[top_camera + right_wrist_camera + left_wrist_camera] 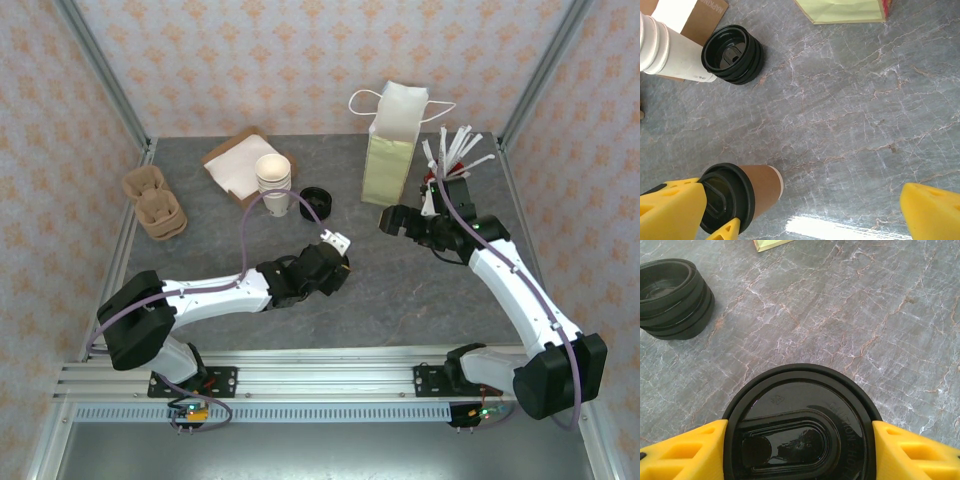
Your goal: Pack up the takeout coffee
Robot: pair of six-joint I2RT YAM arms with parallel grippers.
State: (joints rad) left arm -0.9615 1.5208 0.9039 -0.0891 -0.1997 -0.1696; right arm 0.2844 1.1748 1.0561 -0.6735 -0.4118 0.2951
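— While the left arm (pixel 210 295) lay stretched low across the bench (pixel 420 300) toward its middle, the left jaws were clamped on the takeout coffee (pixel 752 192), one yellow finger (pixel 687 452) at each side of its black lid (pixel 800 415). Right side?

— Right arm (pixel 515 280) bent in from the right edge, wrist near the foot of the paper bag (pixel 392 165). Right jaws wide apart above the bench.

— Anything not readable?

— From above, the left wrist covered the cup. The left wrist view cut off the lid's near edge and hid the cup body. Could not tell whether the base touched the bench.

— Appearance of the cup?

— Small, tan paper wall, pale rim at the base. Glossy lid with an oval recess and raised lettering, too faint to read in full. It appeared upright, mid-bench, well apart from the stack of loose lids (pixel 732 54) and from the bag.
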